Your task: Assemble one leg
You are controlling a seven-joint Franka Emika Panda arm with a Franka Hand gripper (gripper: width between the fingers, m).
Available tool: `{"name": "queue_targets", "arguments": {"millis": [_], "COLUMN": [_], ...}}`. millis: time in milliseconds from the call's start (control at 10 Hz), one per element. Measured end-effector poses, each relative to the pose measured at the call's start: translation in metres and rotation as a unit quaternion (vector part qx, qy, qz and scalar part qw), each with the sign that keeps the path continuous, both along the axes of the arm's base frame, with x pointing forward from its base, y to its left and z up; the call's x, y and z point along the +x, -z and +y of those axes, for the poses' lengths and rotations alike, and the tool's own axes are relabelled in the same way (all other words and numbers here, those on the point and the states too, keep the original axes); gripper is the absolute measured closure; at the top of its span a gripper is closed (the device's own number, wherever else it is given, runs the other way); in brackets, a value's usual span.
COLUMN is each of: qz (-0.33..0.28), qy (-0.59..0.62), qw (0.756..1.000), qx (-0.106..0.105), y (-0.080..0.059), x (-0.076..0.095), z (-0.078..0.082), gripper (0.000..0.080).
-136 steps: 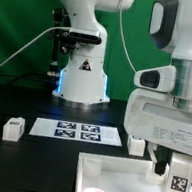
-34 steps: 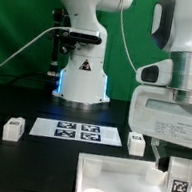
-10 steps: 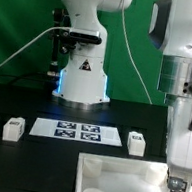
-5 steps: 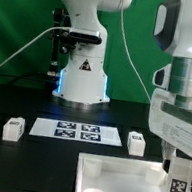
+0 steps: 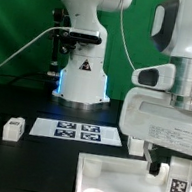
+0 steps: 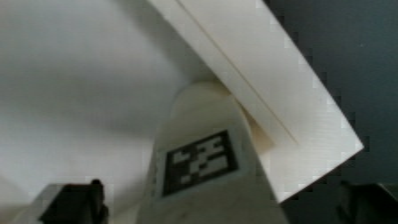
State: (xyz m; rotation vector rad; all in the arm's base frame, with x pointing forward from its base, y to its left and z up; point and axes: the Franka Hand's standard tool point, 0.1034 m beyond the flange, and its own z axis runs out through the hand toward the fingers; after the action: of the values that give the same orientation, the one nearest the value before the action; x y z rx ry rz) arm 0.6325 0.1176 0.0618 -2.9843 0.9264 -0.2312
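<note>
Up close, the arm's big white wrist fills the exterior view's right, and below it the gripper (image 5: 179, 175) reaches down over the near right corner of the wide white panel (image 5: 120, 181). The leg (image 5: 179, 181) stands upright there, its black-and-white tag facing out, with dark fingers (image 5: 158, 165) flanking it. In the wrist view the same leg (image 6: 217, 160) rises between the two dark fingertips (image 6: 71, 202), not gripped by them, with the panel's pale wall (image 6: 267, 80) running slantwise behind it. Whether the leg's foot touches the panel I cannot tell. Over on the black table (image 5: 21, 107), the marker board (image 5: 77, 131) lies flat in front of this same robot's base (image 5: 83, 77). Two more small tagged blocks (image 5: 0, 126) sit side by side at the exterior view's left, and another block (image 5: 135, 144) peeks out just beside the board's right end, partly hidden by the wrist.
</note>
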Motion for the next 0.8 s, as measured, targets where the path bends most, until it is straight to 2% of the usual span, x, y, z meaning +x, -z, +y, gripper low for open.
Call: {"name": "queue_targets", "arguments": {"millis": [100, 300, 400, 500, 600, 700, 800], "qz": [-0.002, 0.0, -0.002, -0.003, -0.005, -0.003, -0.001], "qy": [-0.078, -0.141, -0.108, -0.086, -0.031, 0.004, 0.031], "qw": [0.997, 0.99, 0.994, 0.996, 0.999, 1.0, 0.999], "qx": [-0.013, -0.027, -0.021, -0.017, -0.008, -0.007, -0.007], "y": [0.0, -0.001, 0.0, 0.0, 0.0, 0.0, 0.0], "x": [0.002, 0.003, 0.003, 0.003, 0.003, 0.002, 0.001], "z": [-0.003, -0.005, -0.004, -0.004, -0.004, -0.009, -0.014], "gripper": [0.0151, 0.0151, 0.0282, 0.0282, 0.0421, 0.0488, 0.0488]}}
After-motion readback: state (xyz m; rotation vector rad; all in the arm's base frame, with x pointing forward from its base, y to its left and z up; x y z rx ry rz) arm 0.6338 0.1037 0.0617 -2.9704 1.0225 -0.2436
